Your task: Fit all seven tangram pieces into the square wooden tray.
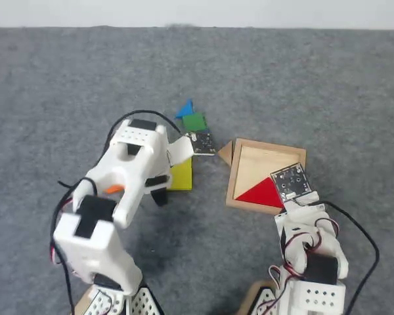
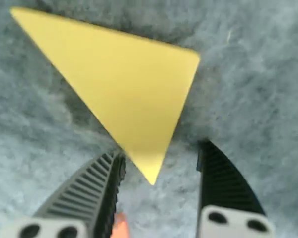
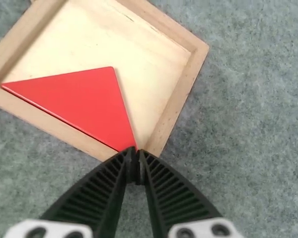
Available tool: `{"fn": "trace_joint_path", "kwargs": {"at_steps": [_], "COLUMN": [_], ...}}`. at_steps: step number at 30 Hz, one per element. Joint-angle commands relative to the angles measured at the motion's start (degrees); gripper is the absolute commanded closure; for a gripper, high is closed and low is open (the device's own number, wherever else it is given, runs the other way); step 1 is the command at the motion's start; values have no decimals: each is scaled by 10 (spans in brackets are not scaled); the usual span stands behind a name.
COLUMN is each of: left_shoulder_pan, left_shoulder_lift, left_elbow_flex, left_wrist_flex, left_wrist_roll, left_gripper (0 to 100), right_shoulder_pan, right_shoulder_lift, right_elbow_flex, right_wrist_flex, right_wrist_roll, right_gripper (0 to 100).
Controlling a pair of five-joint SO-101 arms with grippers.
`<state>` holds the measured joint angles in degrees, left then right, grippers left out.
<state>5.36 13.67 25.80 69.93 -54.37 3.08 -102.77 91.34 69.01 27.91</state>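
1. Two arms stand side by side over the grey felt tabletop [image 1: 65, 79] in the high view. The left arm [image 1: 125, 177] bends over a yellow triangle [image 1: 181, 176], which lies flat on the felt, apart from the square wooden tray [image 1: 231, 180]. The right arm [image 1: 308, 243] holds its wrist above the tray's near corner. A red triangle [image 1: 259, 193] lies inside the tray along its near side. A tan triangle [image 1: 225, 152] sits just beside the tray's corner that faces the left arm. A green piece [image 1: 194, 122] and a blue piece [image 1: 185, 109] lie close together beyond the yellow triangle.
2. Left wrist view: the left gripper [image 2: 161, 153] has its fingers spread apart, and the sharp corner of the yellow triangle [image 2: 124, 84] lies on the felt between them.
3. Right wrist view: the right gripper [image 3: 136, 151] has its fingers pressed together with nothing between them. Their tips are at the tray's rim [image 3: 184, 94], by the sharp corner of the red triangle [image 3: 84, 101], whose long edge lies along one tray wall.
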Motion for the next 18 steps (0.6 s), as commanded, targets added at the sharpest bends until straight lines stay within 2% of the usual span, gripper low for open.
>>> {"fn": "trace_joint_path", "kwargs": {"at_steps": [1,7,10,13,16,18], "left_shoulder_pan": [11,31,50,69,85,86], "left_shoulder_lift": [-90,-185,-160,-90,-18,-8], "left_elbow_flex": [12,24,41,31,15,-7], "left_wrist_flex": [-25,-71,-132,-143,-142,-113], "left_wrist_roll": [101,275,296,351,328,313], "left_gripper": [779,777,776,759,727,727], "right_shoulder_pan": [-4,-5,-5,-5,-5,-5], "right_shoulder_lift": [1,1,1,1,1,1], "right_elbow_flex": [-5,-5,-5,-5,-5,-5], "right_wrist_flex": [-1,-1,-1,-1,-1,-1], "right_wrist_roll": [10,10,10,10,10,10], "right_gripper": [989,989,989,989,989,989]}}
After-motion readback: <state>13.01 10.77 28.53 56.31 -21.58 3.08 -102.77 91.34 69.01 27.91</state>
